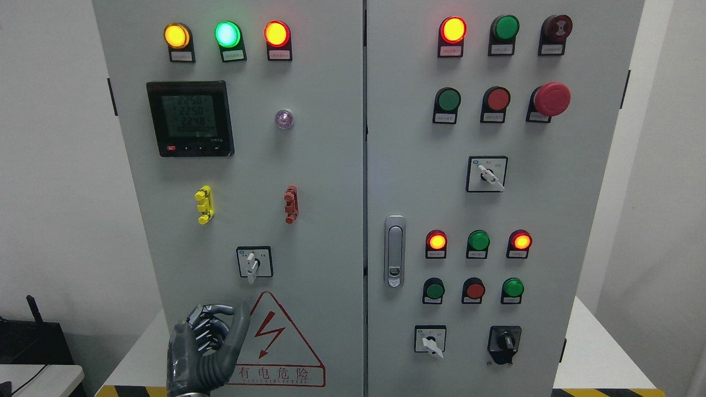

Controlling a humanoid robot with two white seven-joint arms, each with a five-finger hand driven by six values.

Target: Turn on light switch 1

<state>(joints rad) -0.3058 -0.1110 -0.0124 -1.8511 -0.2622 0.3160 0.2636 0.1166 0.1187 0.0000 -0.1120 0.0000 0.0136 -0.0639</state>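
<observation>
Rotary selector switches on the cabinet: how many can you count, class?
4: one on the left door above the warning triangle, one mid right door, two along its bottom, white and black.

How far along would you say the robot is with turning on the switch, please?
Done: the left hand is raised in front of the left cabinet door, beside the red warning triangle. In hand: fingers curled, holding nothing, below the small rotary switch, not touching it. Left: reaching a switch and turning it; which one is switch 1 I cannot tell. The right hand is out of view.
</observation>
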